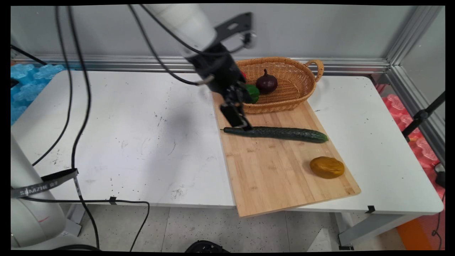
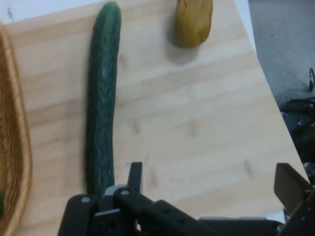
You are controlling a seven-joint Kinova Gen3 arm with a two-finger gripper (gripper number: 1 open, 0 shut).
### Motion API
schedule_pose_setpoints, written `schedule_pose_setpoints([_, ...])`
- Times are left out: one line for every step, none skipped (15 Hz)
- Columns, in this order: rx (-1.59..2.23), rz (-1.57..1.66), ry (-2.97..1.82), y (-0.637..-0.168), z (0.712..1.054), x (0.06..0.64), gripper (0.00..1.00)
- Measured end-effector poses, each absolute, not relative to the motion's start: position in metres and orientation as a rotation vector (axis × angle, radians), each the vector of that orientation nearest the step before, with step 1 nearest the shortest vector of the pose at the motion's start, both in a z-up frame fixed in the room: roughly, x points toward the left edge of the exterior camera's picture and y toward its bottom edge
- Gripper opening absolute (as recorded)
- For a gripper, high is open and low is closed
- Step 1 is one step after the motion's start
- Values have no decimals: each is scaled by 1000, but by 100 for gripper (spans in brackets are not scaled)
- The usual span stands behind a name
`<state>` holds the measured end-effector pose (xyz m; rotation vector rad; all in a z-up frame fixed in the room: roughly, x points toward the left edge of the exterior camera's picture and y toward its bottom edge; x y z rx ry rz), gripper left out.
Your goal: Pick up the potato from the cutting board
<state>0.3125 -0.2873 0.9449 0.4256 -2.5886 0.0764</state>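
One white table [image 1: 124, 142] carried everything, running left to right in front of the grey wall. One bamboo cutting board [image 1: 277, 170] lay on the table's right half, its near end overhanging the near table edge; in the hand view it filled most of the picture [image 2: 197, 128]. One woven basket [image 1: 295, 89] with a loop handle sat on the board's far end; its rim showed at the left edge of the hand view [image 2: 12, 147]. One long dark green cucumber [image 1: 280, 134] lay across the board from left to right, just near of the basket, and appeared again in the hand view [image 2: 101, 108]. One black two-finger gripper [image 1: 237, 121] hung tilted over the cucumber's left end, well above it and not touching it. In the hand view the gripper [image 2: 211, 191] had its fingers spread wide with nothing between them, one finger beside the cucumber's end and the other out over bare board. One yellow-brown rounded lump [image 1: 327, 167] rested on the board near its right edge, nearer the onlooker than the cucumber and apart from it [image 2: 193, 22]. Inside the basket lay one dark purple onion [image 1: 266, 82] and one green item [image 1: 253, 93], partly hidden by the gripper.
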Motion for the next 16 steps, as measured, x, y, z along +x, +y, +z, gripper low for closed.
schedule_pose_setpoints([419, 80, -2588, -291, 939, 300, 100])
schedule_pose_setpoints([414, 83, -2588, -294, 934, 289, 100])
schedule_pose_setpoints([412, 85, -2587, -296, 930, 281, 100])
schedule_pose_setpoints([410, 88, -2588, -299, 924, 270, 100])
schedule_pose_setpoints([410, 90, -2588, -301, 920, 262, 100])
schedule_pose_setpoints([410, 92, -2590, -304, 914, 251, 100])
schedule_pose_setpoints([411, 93, -2590, -306, 910, 244, 100])
schedule_pose_setpoints([412, 93, -2591, -309, 904, 233, 100])
schedule_pose_setpoints([412, 91, -2592, -312, 897, 220, 100])
schedule_pose_setpoints([412, 90, -2594, -315, 890, 208, 100])
schedule_pose_setpoints([410, 88, -2598, -318, 884, 198, 100])
schedule_pose_setpoints([409, 87, -2603, -322, 876, 185, 100])
schedule_pose_setpoints([409, 86, -2607, -325, 870, 175, 100])
schedule_pose_setpoints([409, 83, -2612, -327, 864, 166, 100])
schedule_pose_setpoints([408, 80, -2618, -330, 857, 156, 100])
schedule_pose_setpoints([407, 77, -2625, -333, 850, 147, 100])
